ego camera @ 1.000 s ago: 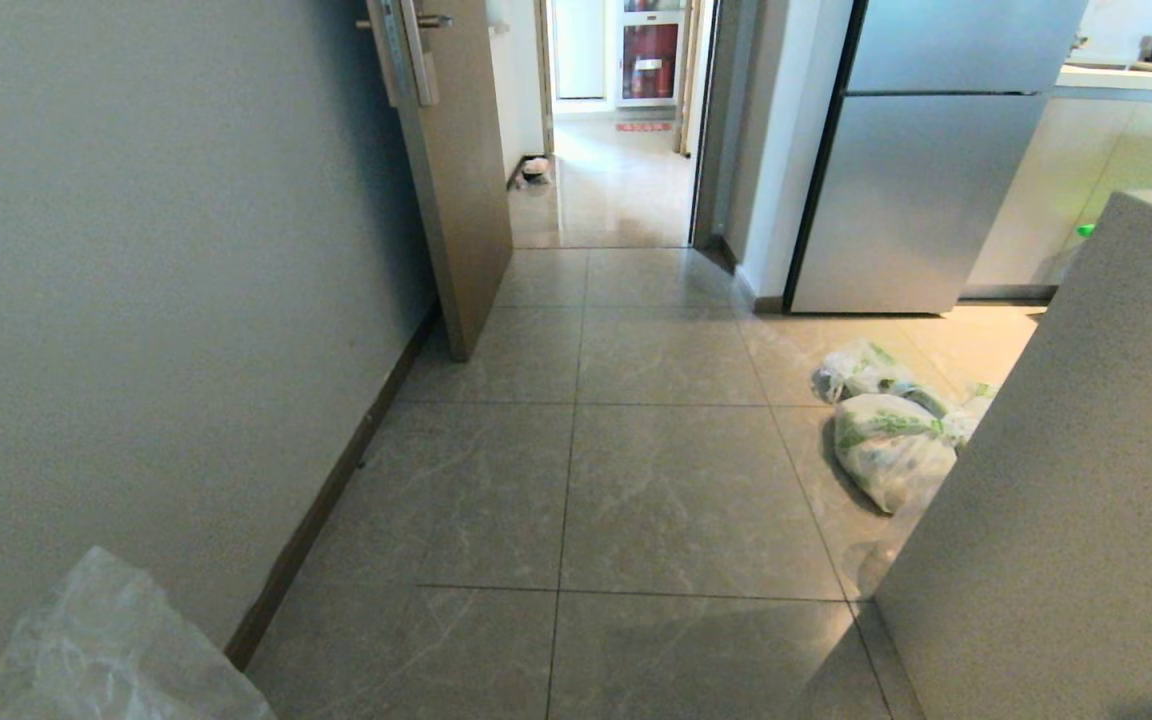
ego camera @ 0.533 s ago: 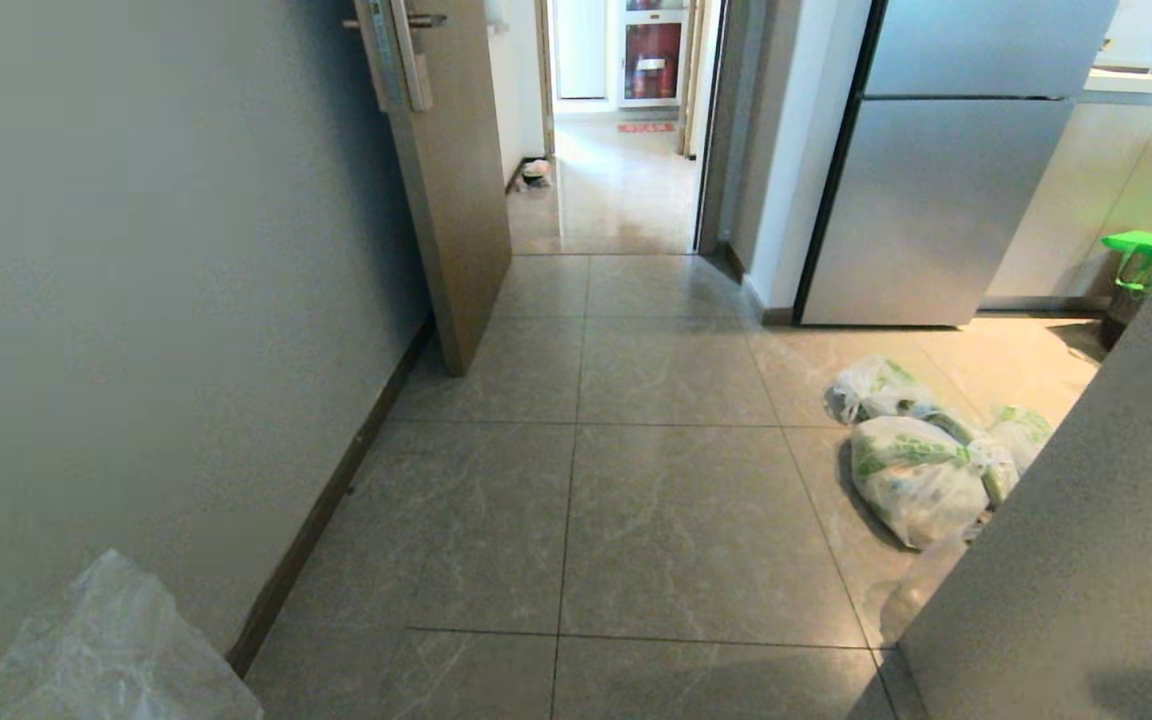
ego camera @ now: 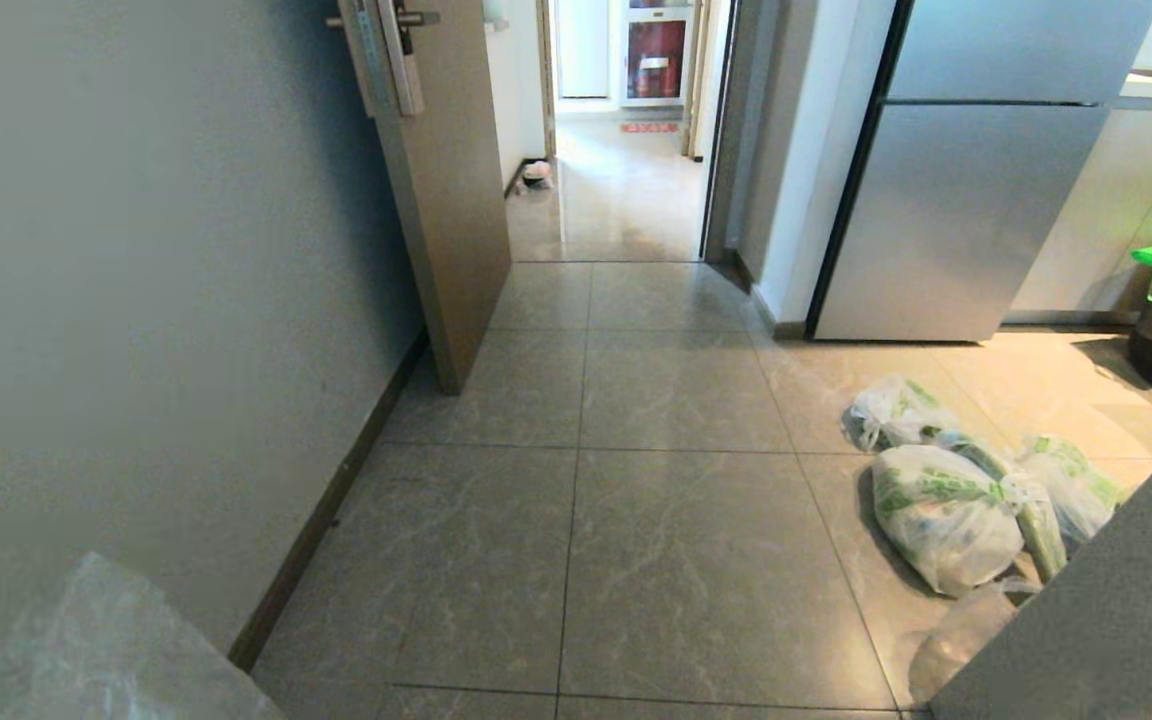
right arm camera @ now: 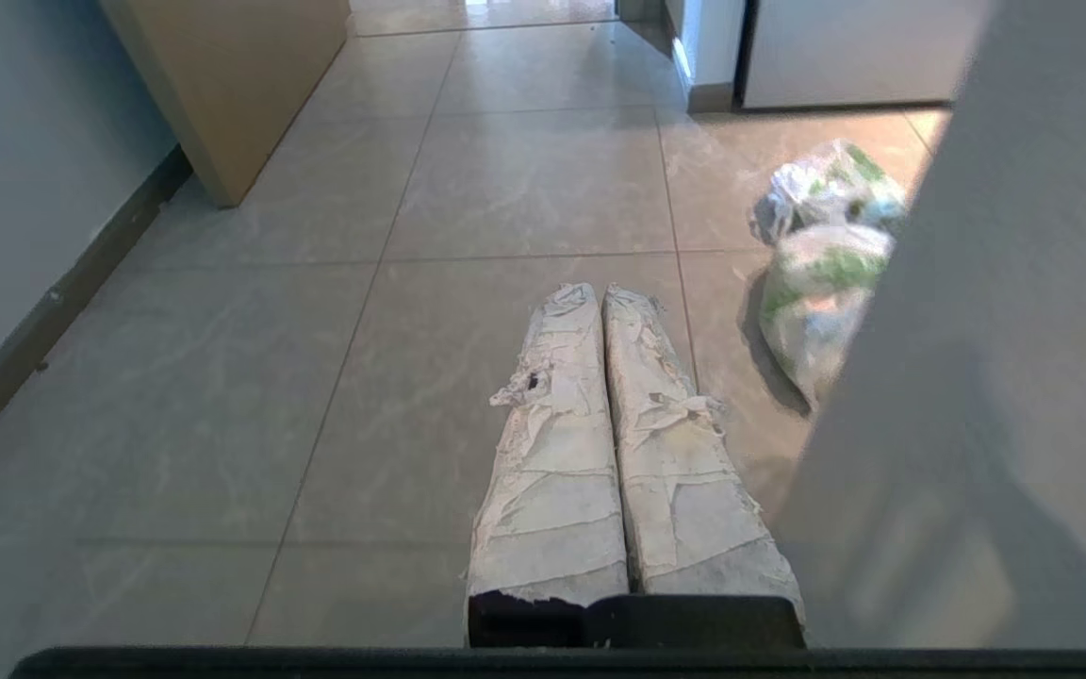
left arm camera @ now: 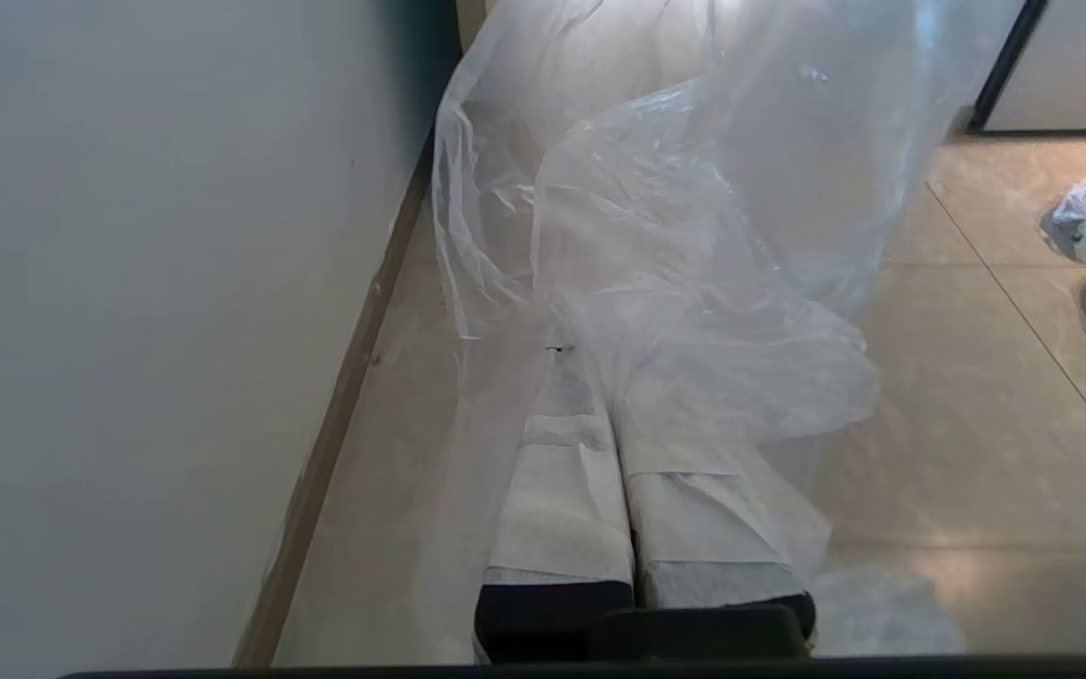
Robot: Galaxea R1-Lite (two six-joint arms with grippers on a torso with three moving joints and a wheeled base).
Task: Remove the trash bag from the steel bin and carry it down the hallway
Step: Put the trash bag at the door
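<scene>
The clear crinkled trash bag [left arm camera: 675, 236] billows in front of my left gripper [left arm camera: 590, 368], whose tape-wrapped fingers [left arm camera: 562, 500] are shut on its gathered plastic. In the head view a fold of the trash bag [ego camera: 106, 650] shows at the lower left, close to the wall. The hallway [ego camera: 676, 520] of grey marbled tiles runs ahead to an open doorway. My right gripper [right arm camera: 600, 294] hangs low over the tiles, shut and holding nothing. The steel bin is out of view.
A pale grey wall [ego camera: 136, 300] with dark skirting runs along the left, and a half-open door [ego camera: 446, 200] stands ahead. White bags with green print [ego camera: 941, 510] lie at the right by a grey counter corner [ego camera: 1116, 600]. A steel fridge [ego camera: 966, 200] stands behind.
The whole view has shifted: the camera has moved forward, so the white bags sit lower and further right and more of the kitchen shows. The trash bag stays at the lower left.
</scene>
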